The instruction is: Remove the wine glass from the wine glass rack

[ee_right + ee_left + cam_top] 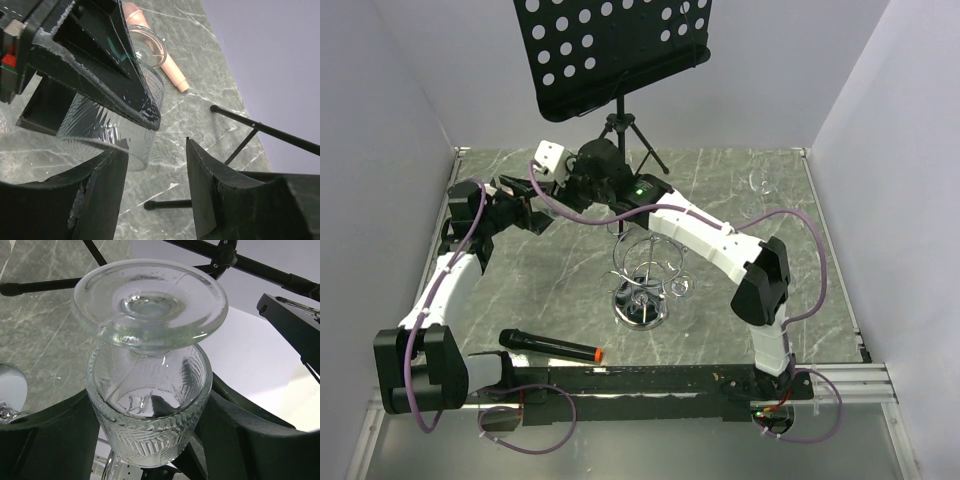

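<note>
My left gripper point(150, 440) is shut on the wine glass point(150, 390), a clear cut-pattern glass held by its bowl with its round foot pointing toward the camera. In the top view the left gripper point(542, 200) is at the back left, well away from the wine glass rack point(640, 290), a chrome wire stand on a round shiny base at mid-table. My right gripper point(156, 150) is open and empty right beside the held glass point(95, 130), which shows partly behind its left finger. The right gripper sits at the back centre in the top view point(582, 175).
A black music stand point(615, 50) stands at the back, its tripod legs point(260, 127) spread on the marble close to both grippers. A black microphone with an orange tip point(550, 347) lies near the front edge. A clear glass shape point(757, 187) is at the back right.
</note>
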You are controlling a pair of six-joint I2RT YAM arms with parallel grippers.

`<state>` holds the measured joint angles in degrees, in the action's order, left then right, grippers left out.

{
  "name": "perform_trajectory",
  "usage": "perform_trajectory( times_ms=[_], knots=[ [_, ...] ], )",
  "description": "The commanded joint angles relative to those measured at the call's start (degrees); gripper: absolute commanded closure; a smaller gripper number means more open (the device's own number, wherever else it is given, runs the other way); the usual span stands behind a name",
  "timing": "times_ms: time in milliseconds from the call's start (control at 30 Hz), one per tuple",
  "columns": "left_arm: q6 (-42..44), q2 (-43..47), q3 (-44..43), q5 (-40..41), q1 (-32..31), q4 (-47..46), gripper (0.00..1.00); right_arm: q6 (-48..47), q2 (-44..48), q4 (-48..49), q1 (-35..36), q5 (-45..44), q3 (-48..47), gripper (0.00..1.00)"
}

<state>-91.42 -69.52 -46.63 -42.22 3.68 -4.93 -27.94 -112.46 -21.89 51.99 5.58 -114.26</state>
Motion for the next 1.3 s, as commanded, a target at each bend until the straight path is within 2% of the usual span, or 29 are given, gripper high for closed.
perform_trajectory(
  times_ms=[0,133,200,400,467,500,533,567,667,933,1267],
  knots=[
    [-3.4,2.9,-2.9,-1.2,0.1,-0.9,0.99,-0.1,-1.4,2.6,0.4,0.0,-3.1,0.44],
    [-3.8,3.2,-2.0,-1.3,0.0,-0.8,0.99,0.1,-1.9,2.7,0.4,0.0,-3.4,0.48],
    [-3.9,3.5,-1.5,-1.3,0.1,-0.7,0.99,-0.2,-2.2,2.6,0.4,0.1,-3.5,0.53],
    [-4.2,3.9,-0.6,-0.9,0.3,-0.2,0.99,-0.8,-1.8,3.1,0.4,-0.2,-3.8,0.76],
    [-3.9,3.9,-0.4,0.0,0.4,0.5,0.99,-0.8,-1.8,3.2,0.4,-0.2,-3.8,0.88],
    [-3.7,3.9,-0.2,0.6,0.4,1.3,0.89,-0.7,-1.7,3.3,0.4,-0.2,-3.8,0.95],
    [-3.4,4.1,0.0,1.3,0.5,2.1,0.72,-0.6,-1.7,3.2,0.5,-0.3,-3.8,1.0],
    [-3.3,4.1,0.2,2.0,0.6,2.6,0.57,-0.5,-1.7,3.3,0.4,-0.7,-3.7,1.0],
    [-2.5,4.4,1.5,3.4,1.0,3.3,0.01,-0.4,-1.7,3.9,0.3,-1.7,-4.0,1.0],
    [-1.1,5.2,2.5,4.7,2.6,2.9,0.0,0.3,-1.7,5.1,-0.7,-4.4,-5.0,1.0],
    [-1.4,4.7,2.9,4.9,3.9,2.5,0.0,0.4,-1.3,2.8,-1.6,-0.9,-4.8,1.0]
  ],
)
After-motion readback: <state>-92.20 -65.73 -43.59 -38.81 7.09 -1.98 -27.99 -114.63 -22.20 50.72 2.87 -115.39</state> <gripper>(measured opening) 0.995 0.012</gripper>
